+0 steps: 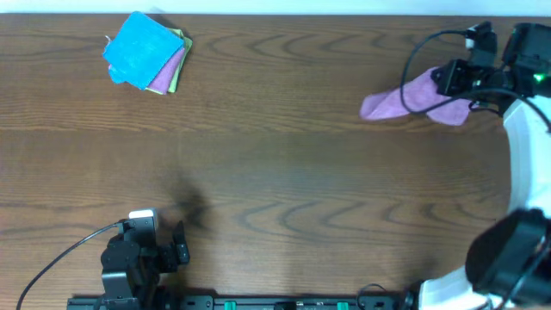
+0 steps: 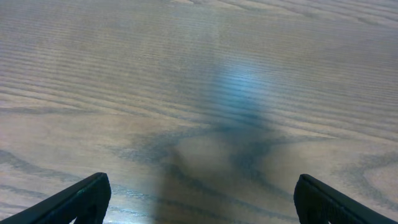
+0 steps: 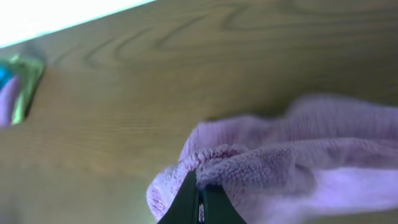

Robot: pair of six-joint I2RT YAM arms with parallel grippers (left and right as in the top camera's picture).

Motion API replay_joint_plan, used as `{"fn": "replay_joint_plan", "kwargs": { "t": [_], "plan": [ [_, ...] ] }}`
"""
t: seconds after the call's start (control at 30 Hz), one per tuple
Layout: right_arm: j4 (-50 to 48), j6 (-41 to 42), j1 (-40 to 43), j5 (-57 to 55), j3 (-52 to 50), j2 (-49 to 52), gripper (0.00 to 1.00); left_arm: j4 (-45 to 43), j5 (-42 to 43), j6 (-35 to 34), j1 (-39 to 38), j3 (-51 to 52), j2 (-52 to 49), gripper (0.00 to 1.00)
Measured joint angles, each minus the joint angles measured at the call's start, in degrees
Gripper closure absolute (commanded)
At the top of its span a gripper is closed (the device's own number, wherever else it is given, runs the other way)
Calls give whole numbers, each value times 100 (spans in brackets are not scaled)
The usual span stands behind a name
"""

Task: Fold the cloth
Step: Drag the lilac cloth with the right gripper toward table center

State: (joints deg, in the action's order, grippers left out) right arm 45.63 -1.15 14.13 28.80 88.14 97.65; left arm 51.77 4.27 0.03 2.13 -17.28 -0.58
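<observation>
Purple cloth (image 1: 405, 102): bunched near far right edge of table (image 1: 284, 172), one fold pinched in the clamped right gripper (image 3: 200, 200), likely for spreading flat. Left gripper (image 2: 199, 196): spread wide, empty, parked at near edge. Folded cloth stack (image 1: 146, 53): far left corner.

We can read no text, label, brand, number or sign in any view, neither on the purple cloth (image 1: 411, 98), nor on the stack of folded cloths (image 1: 145, 52), nor on the wooden table (image 1: 284, 172).
</observation>
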Motion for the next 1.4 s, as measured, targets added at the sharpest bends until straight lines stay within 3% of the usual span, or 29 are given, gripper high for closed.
{"fn": "replay_joint_plan", "kwargs": {
  "t": [0.43, 0.93, 1.2, 1.3, 1.4],
  "plan": [
    [1290, -146, -2402, 4, 0, -1482, 99, 0, -7, 0, 0, 0, 0, 5],
    [-461, 11, -4422, 522, 0, -1353, 99, 0, -179, -22, 0, 0, 0, 5],
    [-1222, 133, -4457, 940, 2, -560, 99, 0, -219, -24, 0, -2, 0, 5],
    [-702, 68, -4293, 1010, 2, -249, 99, 0, -216, -22, 0, 0, 0, 5],
    [481, -258, -3978, 671, 7, -76, 95, 0, -214, -22, 0, -2, 0, 5]
  ]
}}
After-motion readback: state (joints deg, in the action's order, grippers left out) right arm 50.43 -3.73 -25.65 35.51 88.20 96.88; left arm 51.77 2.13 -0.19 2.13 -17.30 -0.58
